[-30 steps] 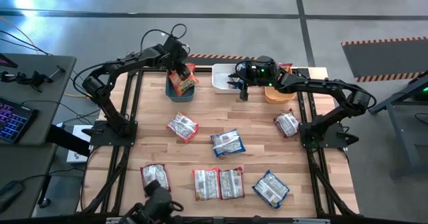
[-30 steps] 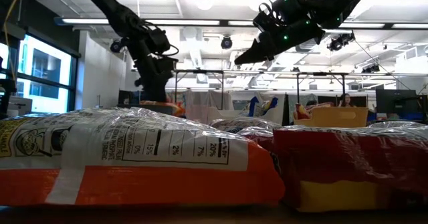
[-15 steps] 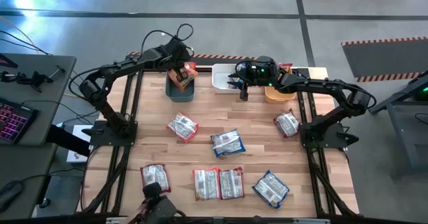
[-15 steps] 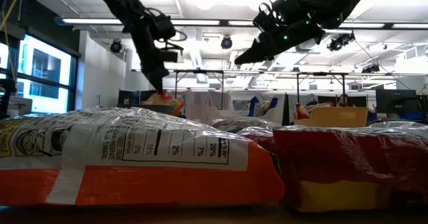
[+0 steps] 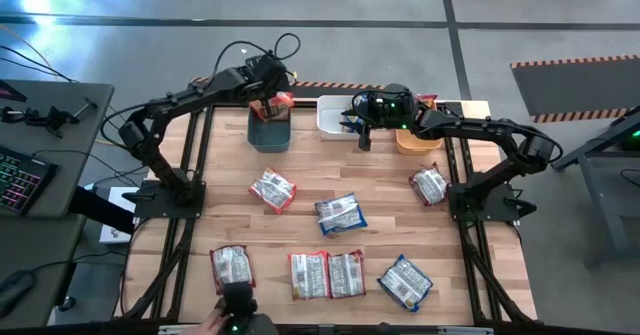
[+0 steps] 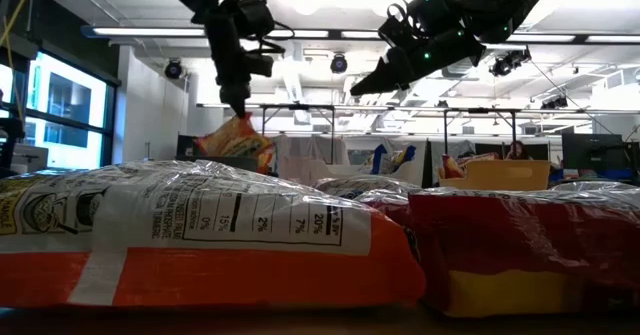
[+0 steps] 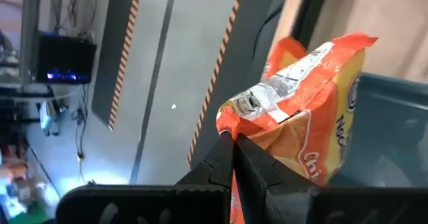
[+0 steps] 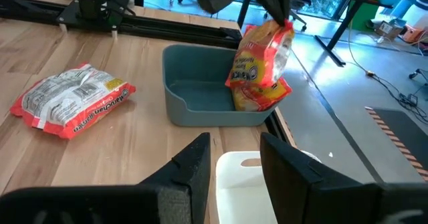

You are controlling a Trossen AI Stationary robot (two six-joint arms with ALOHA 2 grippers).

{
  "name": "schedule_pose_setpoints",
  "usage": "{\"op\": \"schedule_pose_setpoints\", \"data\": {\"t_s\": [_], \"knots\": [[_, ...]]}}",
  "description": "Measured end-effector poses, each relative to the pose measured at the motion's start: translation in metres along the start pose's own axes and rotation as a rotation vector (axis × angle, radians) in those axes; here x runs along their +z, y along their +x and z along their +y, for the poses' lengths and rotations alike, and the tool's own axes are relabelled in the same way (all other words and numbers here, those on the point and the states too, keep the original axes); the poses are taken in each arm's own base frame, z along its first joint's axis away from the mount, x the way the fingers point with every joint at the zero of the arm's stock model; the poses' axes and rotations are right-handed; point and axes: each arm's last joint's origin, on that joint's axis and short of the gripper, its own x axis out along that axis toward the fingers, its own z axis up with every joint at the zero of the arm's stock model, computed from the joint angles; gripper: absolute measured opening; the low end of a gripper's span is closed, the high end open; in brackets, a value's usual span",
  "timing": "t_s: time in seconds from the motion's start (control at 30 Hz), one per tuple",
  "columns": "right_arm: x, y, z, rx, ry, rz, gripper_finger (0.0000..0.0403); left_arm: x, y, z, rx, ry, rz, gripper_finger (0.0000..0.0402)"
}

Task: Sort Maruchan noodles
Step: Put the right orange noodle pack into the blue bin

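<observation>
While left hand (image 6: 240, 103) pinches orange packet (image 6: 236, 138) | label possibly "Maruchan" | right hand (image 8: 233, 158) parted, empty

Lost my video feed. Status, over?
Left claw shut on orange packet, its bottom in teal bin. Right claw empty, by white bin. Nothing blocking.

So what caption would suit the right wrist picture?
Left gripper pinches an orange noodle packet upright over the teal bin.
</observation>
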Motion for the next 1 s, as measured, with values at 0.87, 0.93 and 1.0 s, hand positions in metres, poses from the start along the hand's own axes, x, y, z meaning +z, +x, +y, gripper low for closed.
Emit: {"op": "schedule_pose_setpoints", "data": {"t_s": [0.87,0.93,1.0], "knots": [[-0.004,0.003,0.001,0.015,0.018,0.017,0.0113,0.025,0.040,-0.045,0.014,0.097,0.078,0.0008],[-0.004,0.003,0.001,0.015,0.018,0.017,0.0113,0.025,0.040,-0.045,0.016,0.085,0.076,0.0019],[-0.004,0.003,0.001,0.015,0.018,0.017,0.0113,0.025,0.041,-0.044,0.011,0.096,0.078,0.0027]]}}
